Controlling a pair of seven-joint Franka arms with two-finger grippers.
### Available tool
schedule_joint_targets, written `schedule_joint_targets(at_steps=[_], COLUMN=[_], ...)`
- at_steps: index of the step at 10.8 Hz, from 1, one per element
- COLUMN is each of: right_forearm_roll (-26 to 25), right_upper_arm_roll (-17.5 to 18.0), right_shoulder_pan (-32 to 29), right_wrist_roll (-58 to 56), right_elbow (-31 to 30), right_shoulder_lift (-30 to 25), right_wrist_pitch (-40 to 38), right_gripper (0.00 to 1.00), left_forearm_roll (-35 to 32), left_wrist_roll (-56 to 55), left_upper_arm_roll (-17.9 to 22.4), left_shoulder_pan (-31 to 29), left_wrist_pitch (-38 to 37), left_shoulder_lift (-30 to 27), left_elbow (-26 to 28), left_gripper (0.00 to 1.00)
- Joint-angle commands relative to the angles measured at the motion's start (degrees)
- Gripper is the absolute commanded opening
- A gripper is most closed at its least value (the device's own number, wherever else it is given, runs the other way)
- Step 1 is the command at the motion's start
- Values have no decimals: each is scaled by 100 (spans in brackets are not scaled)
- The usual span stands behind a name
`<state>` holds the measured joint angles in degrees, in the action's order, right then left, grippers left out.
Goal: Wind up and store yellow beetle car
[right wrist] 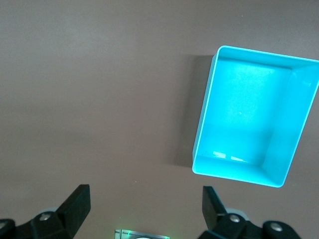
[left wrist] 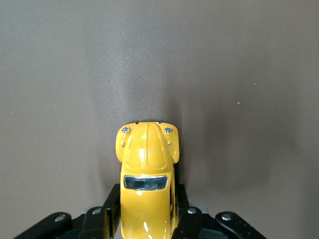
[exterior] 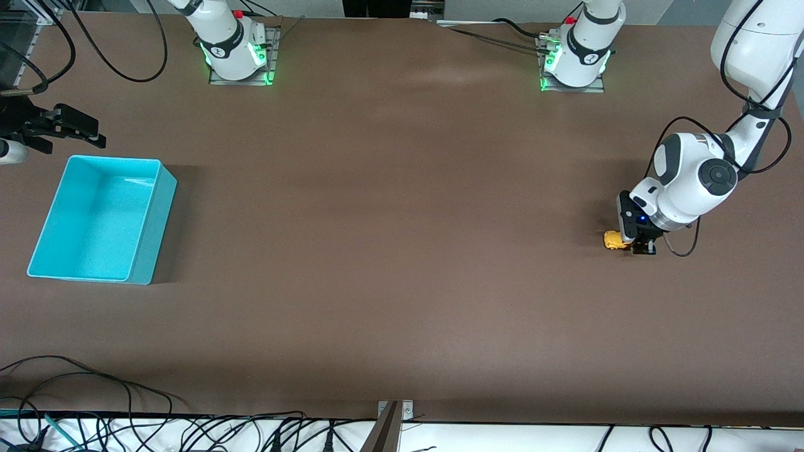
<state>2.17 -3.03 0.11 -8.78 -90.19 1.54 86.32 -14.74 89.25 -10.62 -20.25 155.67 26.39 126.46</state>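
Left gripper (exterior: 635, 242) down at the brown table (exterior: 402, 251), toward the left arm's end. Its 2 fingers (left wrist: 110, 211) are closed on the flanks of the yellow beetle car (left wrist: 147, 174); hood and dark windshield stick out past the fingertips. Car sits at table level; whether its wheels touch the surface cannot be told.

Right gripper (exterior: 66, 129) waits in the air at the right arm's end of the table, just beside the cyan bin (exterior: 147, 232). Jaws spread wide, nothing between them. Bin upright on the table, well apart from the car.
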Motion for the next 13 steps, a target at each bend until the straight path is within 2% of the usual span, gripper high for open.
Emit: schedule_joint_targets(at_steps=[1,9,10,11,12,13], right_forearm_roll=[134,134,134,134,134,134], right_upper_arm_roll=[-14,-14,-14,-14,-14,-14], right_shoulder_pan=[-20,-20,-20,-20,-20,-20], right_wrist_roll=[-80,-88,-80,-88,-88,-88], right_elbow=[80,80,72,80,80,80], right_shoulder_lift=[-13,-13,-13,-13,-13,-13], right_wrist_pitch=[-80,-71,-71,-63,-63,-71], right_gripper=[100,100,100,100,100,100], left_forearm_roll=[-179,-188,-188,-188,-188,-196], left_wrist_roll=[162,171,171,171,180,180], left_upper_arm_roll=[86,86,86,86,86,69], left_shoulder_pan=[-102,-94,-94,-94,-94,-94], left_wrist_pitch=[-10,-10,-10,-10,-10,-63], left_shoulder_lift=[463,446,437,437,419,324], left_elbow=[28,28,19,19,-33,-43], left_gripper=[11,11,15,46,91,100])
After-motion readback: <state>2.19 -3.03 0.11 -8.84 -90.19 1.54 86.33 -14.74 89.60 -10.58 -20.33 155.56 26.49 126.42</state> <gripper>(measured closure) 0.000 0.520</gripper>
